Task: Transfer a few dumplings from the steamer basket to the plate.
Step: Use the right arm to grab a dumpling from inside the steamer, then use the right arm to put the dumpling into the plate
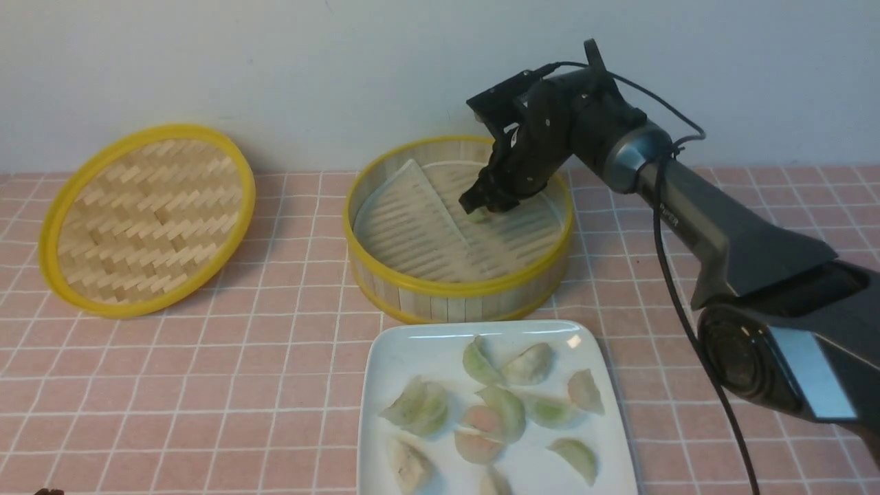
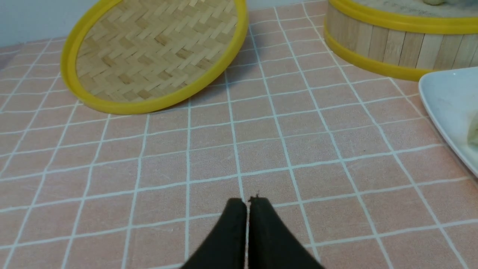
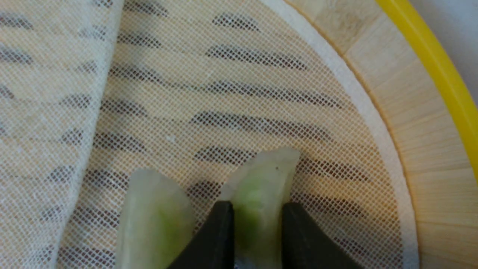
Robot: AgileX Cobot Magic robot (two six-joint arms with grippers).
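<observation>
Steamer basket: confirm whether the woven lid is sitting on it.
No, the woven lid rests off to the left of the steamer basket, apart from it, leaving the basket open.

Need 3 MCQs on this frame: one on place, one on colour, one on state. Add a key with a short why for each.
1. Where is the woven lid relative to the steamer basket?
A. On top of it
B. To its left, apart from it
C. Inside it

2. What colour are the steamer basket's rims?
A. Yellow
B. Red
C. White

3. The right gripper is:
A. Open and empty
B. Shut and empty
C. Shut on a dumpling

Key:
1 B, the front view shows it off to the left with a gap between them.
2 A, yellow bands run round the top and bottom.
3 C, the right wrist view shows it pinching a pale green dumpling.
</observation>
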